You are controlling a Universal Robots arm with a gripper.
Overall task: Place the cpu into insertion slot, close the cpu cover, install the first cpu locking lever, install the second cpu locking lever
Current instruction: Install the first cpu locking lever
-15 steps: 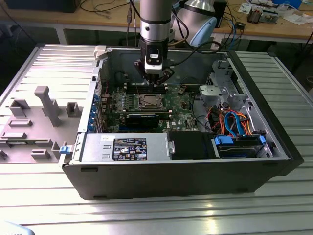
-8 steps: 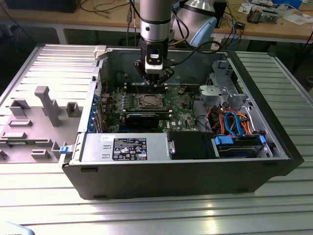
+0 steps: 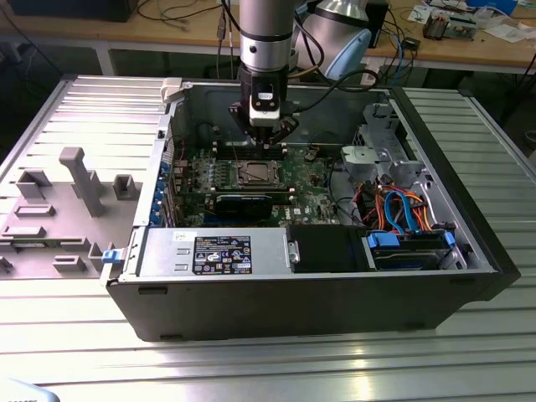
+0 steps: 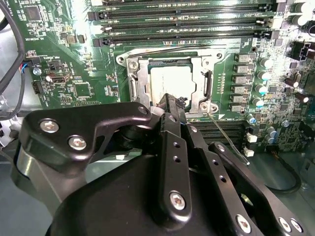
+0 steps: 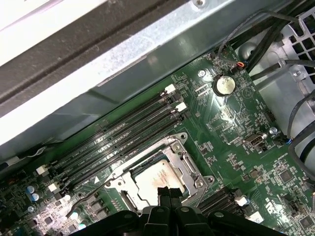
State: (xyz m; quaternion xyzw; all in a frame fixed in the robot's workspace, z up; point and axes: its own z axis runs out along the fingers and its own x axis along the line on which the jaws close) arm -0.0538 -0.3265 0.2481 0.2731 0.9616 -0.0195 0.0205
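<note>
Low over the board (image 4: 74,59), the tool (image 4: 172,101) has its two black fingers (image 4: 173,132) pinched together with nothing between them, tips down at one corner of the cpu (image 4: 170,83). On the exterior view's clock face the tool stands at 12 o'clock of the cpu. The cpu lies flat in place on the board, and the cover (image 4: 135,73) looks to be down around it, its window framing the grey top in both wrist views. One thin wire lever (image 4: 227,133) juts away from the cover's corner, apparently unlatched.

I judge the cpu light, stiff and fragile underneath, best taken by its edges. The cover is thin, springy sheet metal, to be pushed on its frame and never on the chip. The lever is smooth wire and likely slippery.

At 7 o'clock from the cpu in the exterior view, a black-and-white label (image 3: 222,254) sits on the grey power supply (image 3: 268,251); its print is too small to make out. White lettering dots the board, also too small to read. The case (image 3: 293,301) lies on the ribbed bench (image 3: 251,368).
</note>
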